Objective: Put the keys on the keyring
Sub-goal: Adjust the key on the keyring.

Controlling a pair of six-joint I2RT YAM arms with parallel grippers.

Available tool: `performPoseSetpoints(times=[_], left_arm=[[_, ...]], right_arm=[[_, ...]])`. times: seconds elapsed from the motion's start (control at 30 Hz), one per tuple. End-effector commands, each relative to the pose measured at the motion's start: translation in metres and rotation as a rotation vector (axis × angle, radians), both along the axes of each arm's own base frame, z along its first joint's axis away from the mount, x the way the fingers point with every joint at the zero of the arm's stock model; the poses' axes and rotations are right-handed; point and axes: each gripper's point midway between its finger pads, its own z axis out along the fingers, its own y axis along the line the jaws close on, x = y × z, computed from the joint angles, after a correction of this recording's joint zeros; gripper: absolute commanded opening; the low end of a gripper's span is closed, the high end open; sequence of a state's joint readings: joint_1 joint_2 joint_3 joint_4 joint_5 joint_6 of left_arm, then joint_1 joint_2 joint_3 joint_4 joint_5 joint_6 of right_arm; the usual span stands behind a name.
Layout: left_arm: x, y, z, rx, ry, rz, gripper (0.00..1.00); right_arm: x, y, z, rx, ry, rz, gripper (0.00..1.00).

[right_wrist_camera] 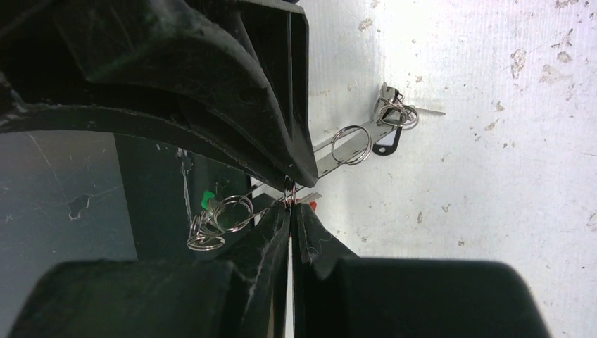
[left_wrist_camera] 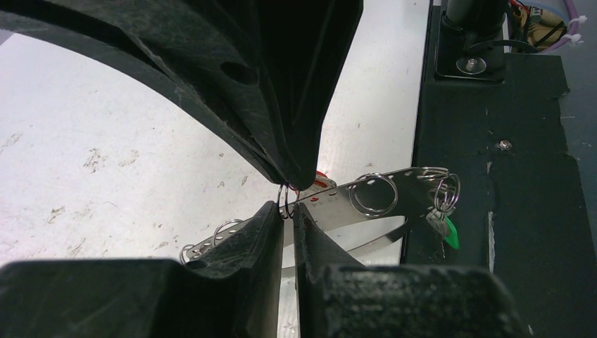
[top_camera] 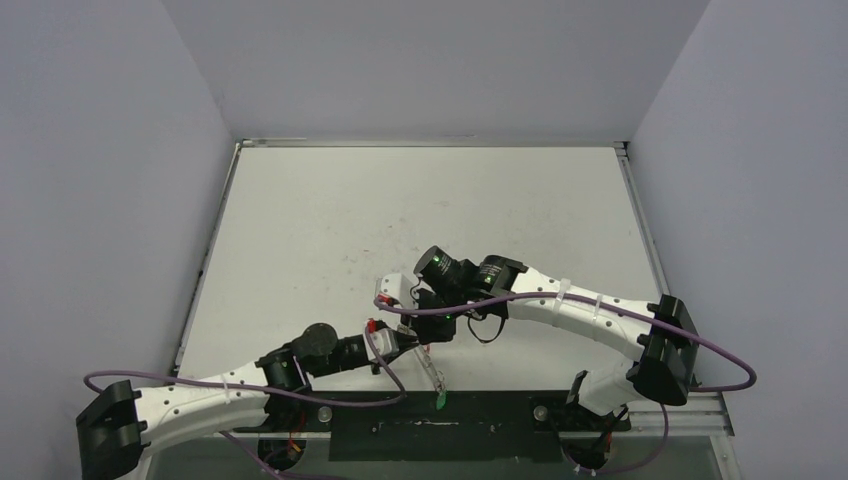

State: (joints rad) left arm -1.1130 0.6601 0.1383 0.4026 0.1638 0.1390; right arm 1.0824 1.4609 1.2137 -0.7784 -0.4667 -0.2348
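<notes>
Left claw (left_wrist_camera: 285, 210) sits closest in the left wrist view. Two black fingers rise from bottom centre, nearly together, nipping a small ring (left_wrist_camera: 284, 199). Right claw (right_wrist_camera: 290, 210) looks the same in its own view: narrow, pinched at that same ring. Each claw shows in the other's view as a big black wedge coming down from the upper left, with the tips nose to nose at mid-frame.

Desk (top_camera: 420, 200) is white and scuffed and fills the upper middle of the overhead view. A black mounting plate (left_wrist_camera: 521, 211) runs along its near edge.

Keyring (left_wrist_camera: 408, 182) reads as a flat perforated metal band bent into a loop, carrying several split rings. In the overhead view it's just below centre, running from the claws toward the plate. In the left wrist view it goes from lower left to right of centre, with its right end over the plate.

Black tag (right_wrist_camera: 384, 146) hangs at the band's far end, upper right of centre in the right wrist view.

Green key (left_wrist_camera: 450, 234) hangs off the rings at the band's plate end, so it's on the keyring.

Red tag (left_wrist_camera: 322, 180) shows only as a sliver just right of the claw tips, beside the pinched ring. Can't tell whether that ring passes through the band.
</notes>
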Motion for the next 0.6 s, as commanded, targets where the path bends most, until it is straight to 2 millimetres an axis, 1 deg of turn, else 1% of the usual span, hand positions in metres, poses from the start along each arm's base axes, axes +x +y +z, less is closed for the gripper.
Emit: performPoseSetpoints(times=[0.0, 0.17, 0.27, 0.33, 0.47, 0.57], left_arm=[[-0.0023, -0.0123, 0.0334, -0.083, -0.033, -0.039, 0.09], [-0.0021, -0.0133, 0.0342, -0.089, -0.03, -0.039, 0.1], [-0.0023, -0.0129, 0.0352, -0.094, -0.028, -0.037, 0.15], [-0.0024, -0.0125, 0.036, -0.098, -0.029, -0.037, 0.16], [-0.003, -0.012, 0.0357, -0.1, -0.029, -0.038, 0.11], [-0.0035, -0.0122, 0.0366, -0.106, -0.029, -0.041, 0.0]], right_arm=[[0.0045, 0.0188, 0.0238, 0.103, -0.031, 0.002, 0.0], [0.0041, 0.0184, 0.0194, 0.092, -0.026, 0.005, 0.0], [0.004, 0.018, 0.0178, 0.091, -0.026, 0.007, 0.0], [0.004, 0.0183, 0.0174, 0.094, -0.027, 0.008, 0.0], [0.0037, 0.0191, 0.018, 0.1, -0.027, 0.011, 0.0], [0.0034, 0.0198, 0.0177, 0.101, -0.027, 0.015, 0.0]])
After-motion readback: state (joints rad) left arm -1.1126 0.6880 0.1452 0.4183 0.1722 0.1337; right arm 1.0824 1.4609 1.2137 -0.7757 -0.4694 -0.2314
